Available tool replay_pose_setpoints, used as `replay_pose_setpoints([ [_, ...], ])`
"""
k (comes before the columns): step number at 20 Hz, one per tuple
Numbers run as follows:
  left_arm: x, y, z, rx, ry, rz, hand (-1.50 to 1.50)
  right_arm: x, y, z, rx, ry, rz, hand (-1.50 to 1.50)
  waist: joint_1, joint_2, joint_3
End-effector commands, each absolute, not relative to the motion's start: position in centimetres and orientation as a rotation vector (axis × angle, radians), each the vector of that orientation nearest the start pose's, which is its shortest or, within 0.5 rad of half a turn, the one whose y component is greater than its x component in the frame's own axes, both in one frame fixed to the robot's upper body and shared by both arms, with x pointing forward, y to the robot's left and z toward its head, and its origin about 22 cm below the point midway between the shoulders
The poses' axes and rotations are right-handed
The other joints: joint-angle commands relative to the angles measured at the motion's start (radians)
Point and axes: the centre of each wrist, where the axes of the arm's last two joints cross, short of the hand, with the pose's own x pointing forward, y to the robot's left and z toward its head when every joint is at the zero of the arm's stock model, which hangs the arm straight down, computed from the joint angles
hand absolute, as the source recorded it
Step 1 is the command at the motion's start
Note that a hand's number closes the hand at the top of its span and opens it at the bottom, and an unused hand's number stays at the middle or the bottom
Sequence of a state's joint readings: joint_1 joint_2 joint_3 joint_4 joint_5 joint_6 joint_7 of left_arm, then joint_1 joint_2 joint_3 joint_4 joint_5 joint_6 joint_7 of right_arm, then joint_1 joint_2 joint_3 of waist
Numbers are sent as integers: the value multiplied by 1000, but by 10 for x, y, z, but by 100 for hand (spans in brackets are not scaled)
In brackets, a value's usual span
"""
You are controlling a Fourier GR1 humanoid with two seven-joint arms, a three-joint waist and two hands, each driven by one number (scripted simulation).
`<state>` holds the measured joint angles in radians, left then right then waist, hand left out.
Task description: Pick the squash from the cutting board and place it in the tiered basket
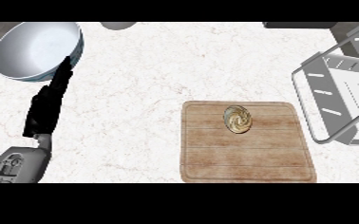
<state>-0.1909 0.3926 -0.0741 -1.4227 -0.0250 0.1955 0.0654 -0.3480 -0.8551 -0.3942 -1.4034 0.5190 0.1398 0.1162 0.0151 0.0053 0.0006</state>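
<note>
The squash (pixel 237 119) is seen near the board's (pixel 245 163) far edge, while the left hand (pixel 49 102) is held straight, fingers together.

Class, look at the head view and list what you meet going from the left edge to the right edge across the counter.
Left hand → cutting board → squash → tiered basket. The bowl at the top left overlaps the hand's span, so it is left out.
</note>
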Motion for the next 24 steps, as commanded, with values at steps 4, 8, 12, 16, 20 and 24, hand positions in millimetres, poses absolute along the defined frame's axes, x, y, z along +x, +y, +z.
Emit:
replay_pose_setpoints([
  [4,284,307,42,438,-1560,-255,0,311,-484,212,-1237,-1399,659,150,10,1,0],
  [8,283,298,36,430,-1565,-242,0,299,-510,179,-1113,-1421,633,150,4,1,1],
  [12,274,297,42,427,-1555,-236,0,309,-504,160,-1031,-1382,647,150,6,-2,1],
  [16,284,306,44,430,-1528,-250,0,308,-512,161,-834,-1294,504,-150,-7,-4,-1],
  [20,283,289,49,419,-1541,-233,0,303,-524,138,-810,-1322,495,-150,-4,-3,0],
  [24,291,300,39,423,-1537,-222,0,310,-522,127,-799,-1431,313,-150,-6,0,0],
])
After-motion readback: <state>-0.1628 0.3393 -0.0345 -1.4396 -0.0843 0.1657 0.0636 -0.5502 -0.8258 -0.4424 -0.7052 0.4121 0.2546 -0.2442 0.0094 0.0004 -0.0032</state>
